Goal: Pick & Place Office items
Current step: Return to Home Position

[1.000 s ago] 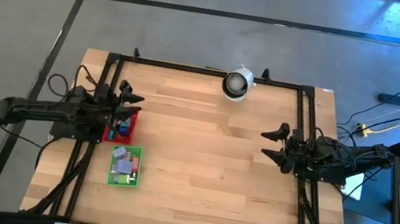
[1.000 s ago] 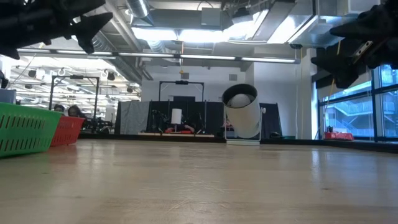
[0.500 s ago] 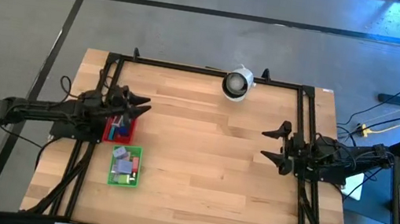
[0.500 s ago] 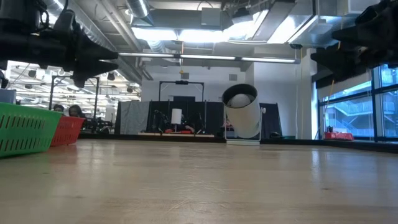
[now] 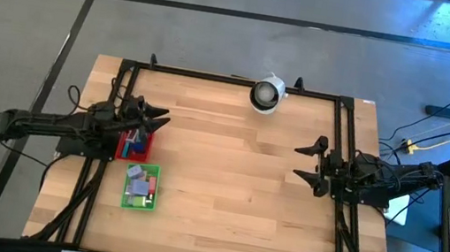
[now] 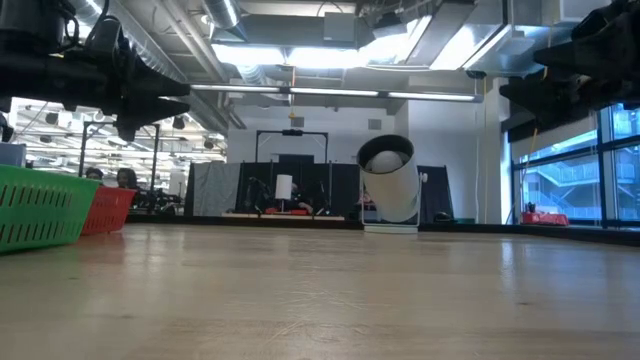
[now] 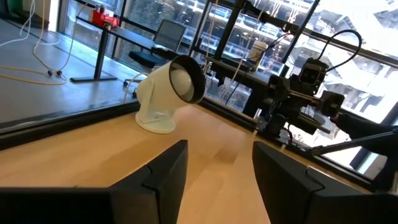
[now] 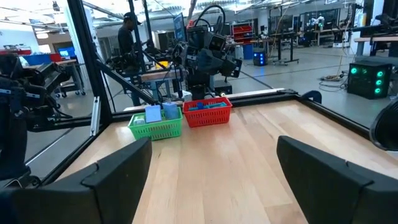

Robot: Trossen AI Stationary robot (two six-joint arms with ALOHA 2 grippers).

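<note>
One wooden table (image 5: 235,181), open workshop (image 6: 290,140) beyond

Table (image 5: 233,190) middle open for passage — white round object (image 5: 266,95) at far edge, red tray (image 6: 108,210) and green tray (image 6: 40,205) at left

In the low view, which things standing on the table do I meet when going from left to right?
First the green tray, then the red tray, then the white round object.
</note>
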